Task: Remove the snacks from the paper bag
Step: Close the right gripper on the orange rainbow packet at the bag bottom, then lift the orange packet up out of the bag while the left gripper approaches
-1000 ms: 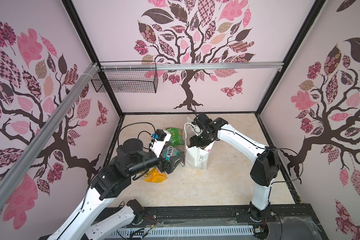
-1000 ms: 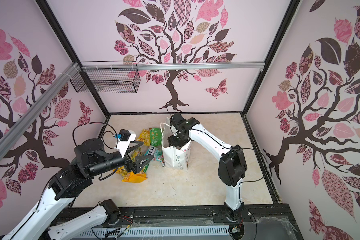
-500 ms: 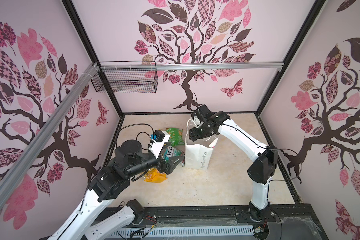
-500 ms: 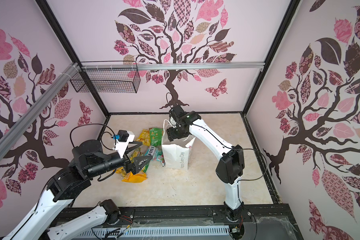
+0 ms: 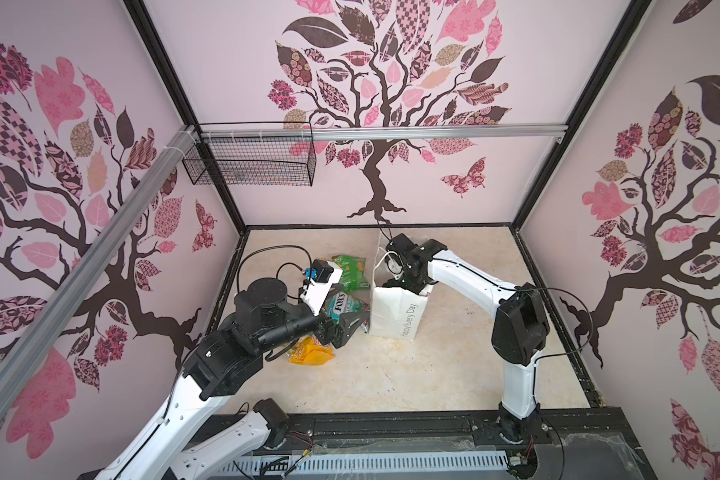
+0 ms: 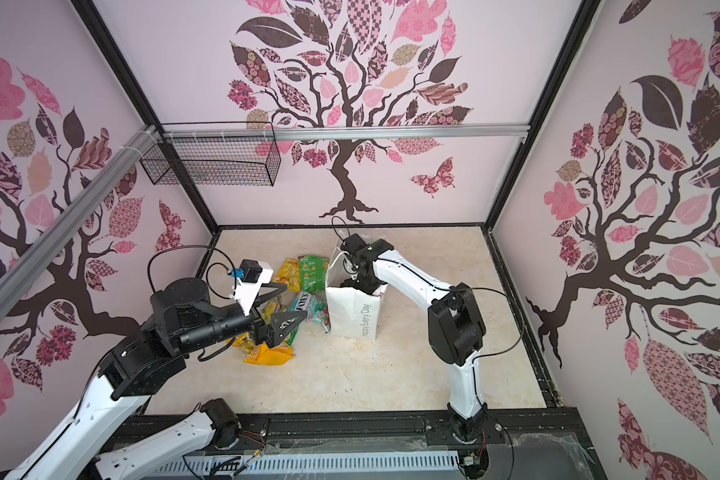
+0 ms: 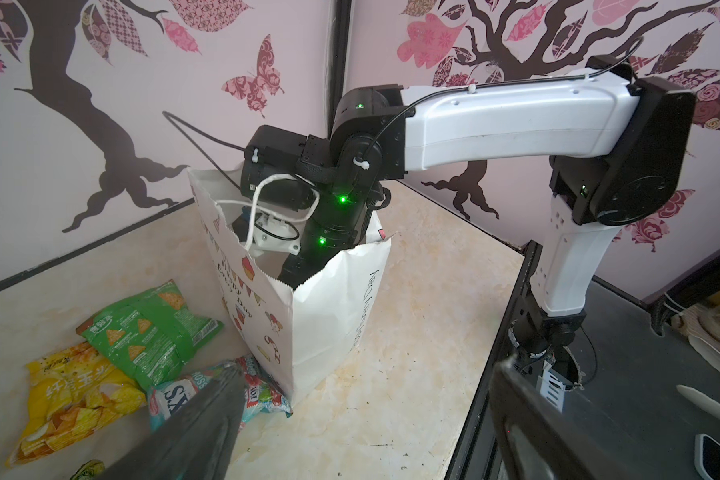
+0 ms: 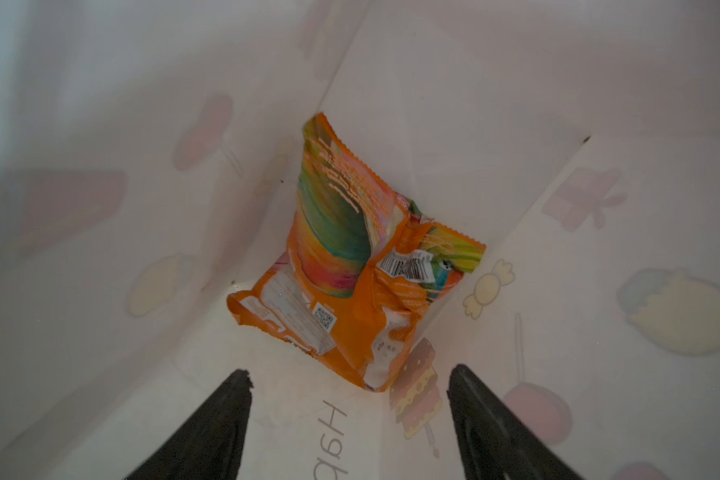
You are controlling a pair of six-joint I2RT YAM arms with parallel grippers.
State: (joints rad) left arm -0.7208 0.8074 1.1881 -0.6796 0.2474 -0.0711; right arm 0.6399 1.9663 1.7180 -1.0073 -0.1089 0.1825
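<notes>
1 bag (image 6: pixel 352 307) upright on worktop (image 6: pixel 391 374). 5 packets (image 5: pixel 350 272) at its 9 o'clock: green (image 6: pixel 312 272), yellow (image 6: pixel 288 274), teal FOX'S (image 6: pixel 310 307), yellow-green (image 6: pixel 272 308), yellow-orange (image 6: pixel 269 355). 1 orange packet (image 8: pixel 350 257) inside bag. Right hand (image 8: pixel 350 372) in bag, jaws spread, empty. Left hand (image 6: pixel 295 303) wide open, empty, above packets

The paper bag (image 5: pixel 396 312) is matt white paper, creased, with a saw-toothed rim. The orange packet (image 8: pixel 350 270) is glossy crinkled foil (so is the green packet (image 7: pixel 150 328)). The tabletop (image 5: pixel 454 365) looks smooth, stone-patterned and faintly shiny. The wire basket (image 5: pixel 250 166) is thin black metal mesh.
</notes>
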